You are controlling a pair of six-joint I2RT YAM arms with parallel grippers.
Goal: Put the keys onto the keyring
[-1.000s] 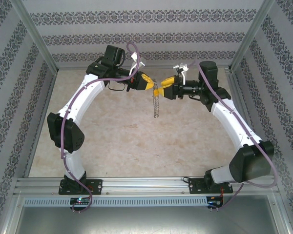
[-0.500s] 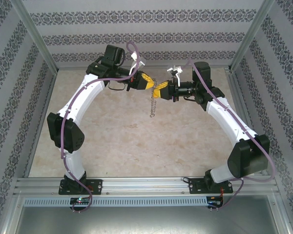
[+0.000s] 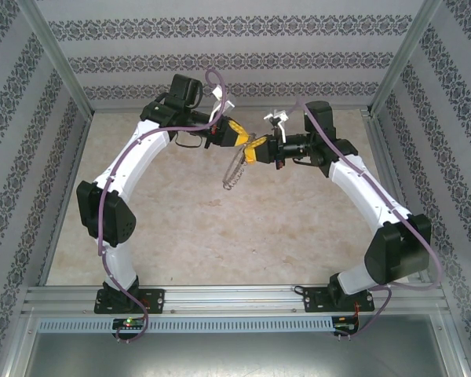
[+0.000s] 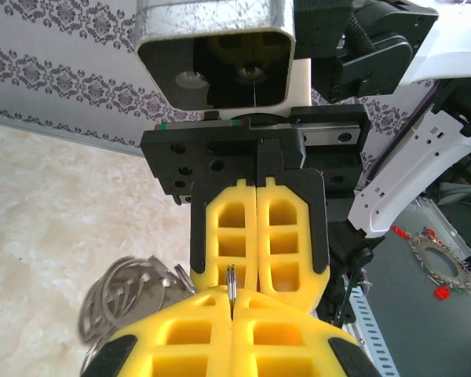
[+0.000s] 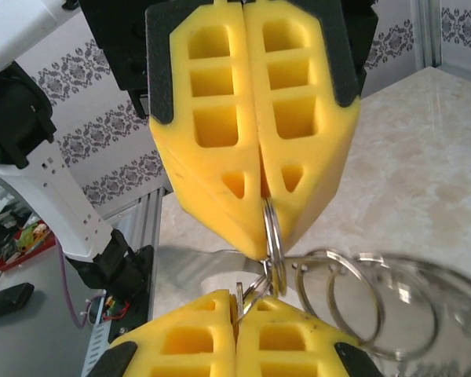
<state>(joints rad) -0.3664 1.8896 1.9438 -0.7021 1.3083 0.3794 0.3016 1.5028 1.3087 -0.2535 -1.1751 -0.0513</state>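
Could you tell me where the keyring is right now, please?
In the top view the keyring hangs over the far middle of the table, held by both the left hand and the right hand.

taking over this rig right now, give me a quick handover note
Left gripper: shut, pinching a thin wire of the keyring.
Right gripper: shut, tip to tip with the left one, with metal nipped in it too.
Keyring: held in the air above the table between the two grippers, its linked silvery rings dangling below.
Done: ring lifted and gripped by both arms.
Left: threading the key on. Whether any key is already on it cannot be told.
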